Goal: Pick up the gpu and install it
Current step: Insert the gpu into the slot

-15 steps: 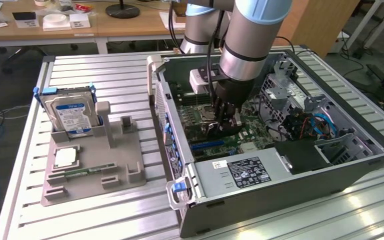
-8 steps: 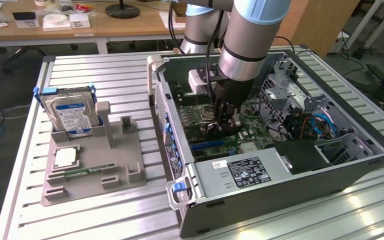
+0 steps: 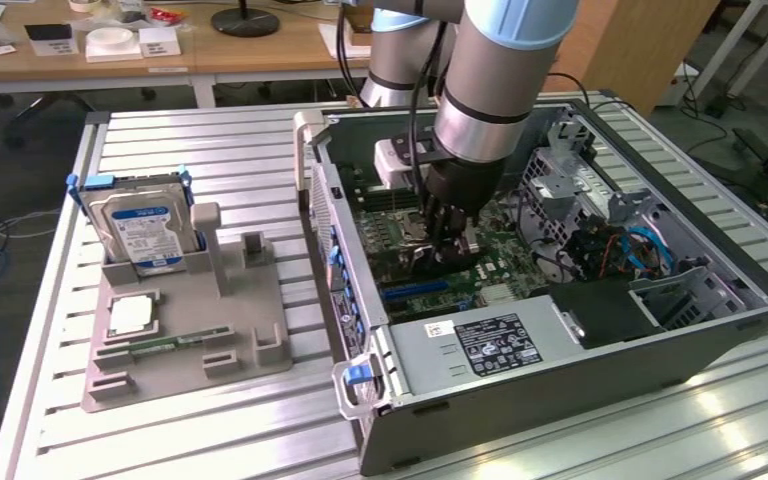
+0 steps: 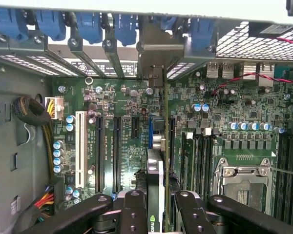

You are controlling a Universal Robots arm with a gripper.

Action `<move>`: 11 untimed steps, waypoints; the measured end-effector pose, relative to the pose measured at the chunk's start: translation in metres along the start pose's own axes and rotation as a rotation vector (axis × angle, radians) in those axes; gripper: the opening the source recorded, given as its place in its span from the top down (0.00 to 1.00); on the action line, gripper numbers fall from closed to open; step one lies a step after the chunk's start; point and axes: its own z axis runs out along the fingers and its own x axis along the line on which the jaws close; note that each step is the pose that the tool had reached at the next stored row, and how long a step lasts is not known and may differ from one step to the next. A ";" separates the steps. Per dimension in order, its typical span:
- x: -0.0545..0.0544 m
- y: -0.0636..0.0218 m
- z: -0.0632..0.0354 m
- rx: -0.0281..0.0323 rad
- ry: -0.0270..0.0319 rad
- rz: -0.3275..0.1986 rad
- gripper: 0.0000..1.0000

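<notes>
Holding the gpu (image 4: 155, 170) on edge inside the open computer case (image 3: 704, 330), jaws clamped on the card, gripper (image 3: 440, 265) low over the motherboard (image 4: 112, 102), card's bracket at the rear slot openings, hard drive (image 3: 137, 225) upright in a grey tray (image 3: 184, 370) on the slatted surface (image 3: 704, 425)

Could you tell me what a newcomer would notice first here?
The robot arm reaching down into the open computer case draws the eye first, its gripper shut on the gpu, edge-on over the motherboard. On the exterior view's left, a blue-labelled hard drive stands in a grey tray.
</notes>
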 end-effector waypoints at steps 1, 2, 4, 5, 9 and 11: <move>0.000 0.0001 0.0002 0.0000 0.0000 0.000 0.73; 0.000 0.0001 0.0005 0.0000 0.0000 0.000 0.73; 0.000 0.0001 0.0007 -0.0001 0.0000 0.000 0.73; 0.000 0.0001 0.0008 -0.0001 0.0000 0.000 0.73; 0.000 0.0010 0.0012 0.0001 -0.0001 0.000 0.73; 0.000 0.0013 0.0013 0.0000 0.0000 0.000 0.73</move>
